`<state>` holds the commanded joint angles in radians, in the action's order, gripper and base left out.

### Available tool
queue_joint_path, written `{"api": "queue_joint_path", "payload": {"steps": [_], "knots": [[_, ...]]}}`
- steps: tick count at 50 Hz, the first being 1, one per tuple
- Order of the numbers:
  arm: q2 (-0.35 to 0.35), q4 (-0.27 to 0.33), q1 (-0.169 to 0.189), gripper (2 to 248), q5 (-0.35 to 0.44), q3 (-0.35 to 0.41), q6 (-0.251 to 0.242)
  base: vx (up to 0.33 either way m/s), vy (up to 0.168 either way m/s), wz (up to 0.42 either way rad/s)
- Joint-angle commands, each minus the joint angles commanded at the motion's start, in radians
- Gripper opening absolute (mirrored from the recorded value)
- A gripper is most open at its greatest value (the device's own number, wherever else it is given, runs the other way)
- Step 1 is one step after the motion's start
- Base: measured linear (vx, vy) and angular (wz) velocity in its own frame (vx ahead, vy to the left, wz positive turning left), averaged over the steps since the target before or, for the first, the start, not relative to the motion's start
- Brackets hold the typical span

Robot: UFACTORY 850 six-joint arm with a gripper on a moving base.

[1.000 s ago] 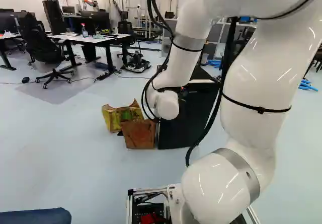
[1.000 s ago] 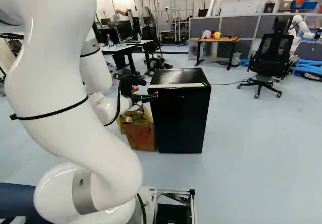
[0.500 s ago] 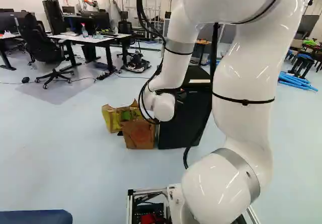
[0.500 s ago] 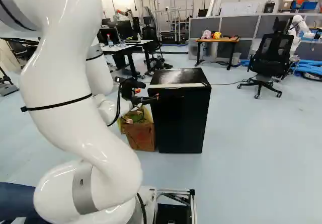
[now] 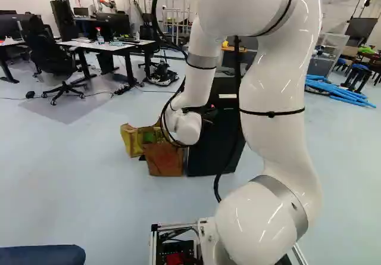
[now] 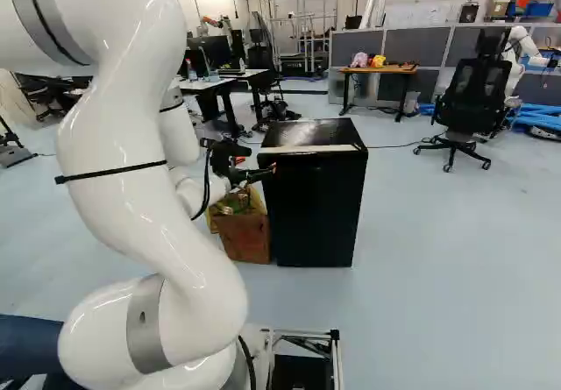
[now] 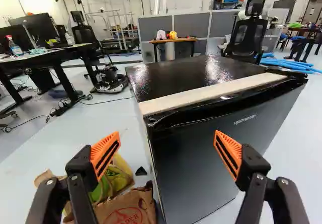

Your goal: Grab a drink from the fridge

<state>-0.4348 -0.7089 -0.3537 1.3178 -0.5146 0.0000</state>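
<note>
Probably just lining up to open the shut fridge (image 6: 316, 206), with the end effector (image 7: 167, 152) wide open by its front corner. Next, needs to catch the door edge and pull, tbh. Can't spot any drink, presumably inside. Can see orange pads (image 7: 104, 152) in the wrist view, but not behind the white arm (image 5: 187, 128) in the left base view.

There are one fridge (image 7: 216, 143), two fingers (image 7: 251, 167), two orange pads (image 7: 104, 151), one red-topped bottle (image 7: 14, 48) and one wooden-topped table (image 6: 380, 70).

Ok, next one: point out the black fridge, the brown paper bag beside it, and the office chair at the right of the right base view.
Black fridge (image 7: 193, 168): wrist view, front of its door.
Brown paper bag (image 6: 245, 237): right base view, front side.
Office chair (image 6: 476, 85): right base view, backrest.
</note>
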Motion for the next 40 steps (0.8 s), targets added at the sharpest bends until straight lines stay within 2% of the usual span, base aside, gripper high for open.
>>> {"api": "queue_joint_path", "payload": {"steps": [40], "knots": [[-0.155,-0.048,-0.004,247,0.133,-0.075,0.0,0.0,0.0,0.0]]}}
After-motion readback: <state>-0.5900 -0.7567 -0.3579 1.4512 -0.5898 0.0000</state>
